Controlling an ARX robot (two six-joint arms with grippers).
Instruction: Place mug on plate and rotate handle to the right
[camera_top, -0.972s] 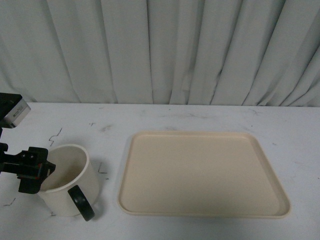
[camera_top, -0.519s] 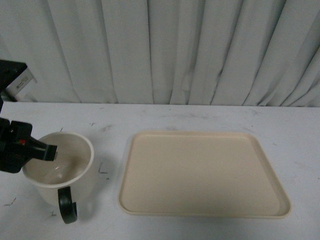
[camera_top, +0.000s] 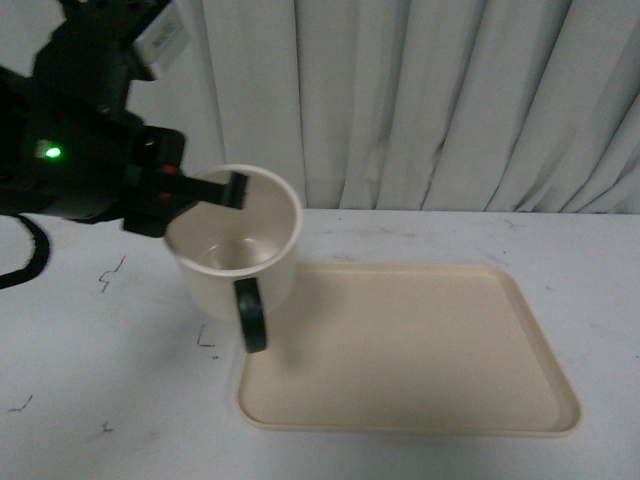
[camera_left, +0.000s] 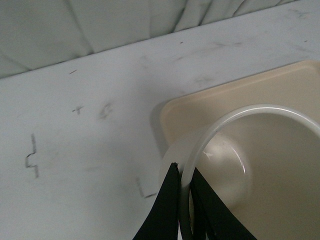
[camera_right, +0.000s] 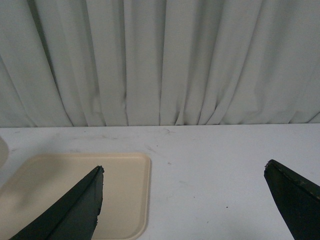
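Observation:
The cream-white mug (camera_top: 225, 275) hangs in the air above the table, over the left edge of the beige plate (camera_top: 420, 340). Its dark handle (camera_top: 251, 313) points toward the camera and down. My left gripper (camera_top: 222, 190) is shut on the mug's left rim, one finger inside and one outside. The left wrist view shows the rim (camera_left: 200, 145) pinched between my black fingers (camera_left: 167, 210), with the plate's corner (camera_left: 172, 112) below. The smiley face is hidden. My right gripper (camera_right: 182, 175) is open and empty, out of the front view, with the plate (camera_right: 75, 190) beside its left finger.
The white table (camera_top: 120, 400) carries small dark marks at the left. A grey pleated curtain (camera_top: 420, 100) closes off the back. My left arm's black body (camera_top: 80, 150) fills the upper left of the front view.
My left gripper has lifted the mug off the table and carried it up and to the right, to the plate's left edge. The handle now faces the camera.

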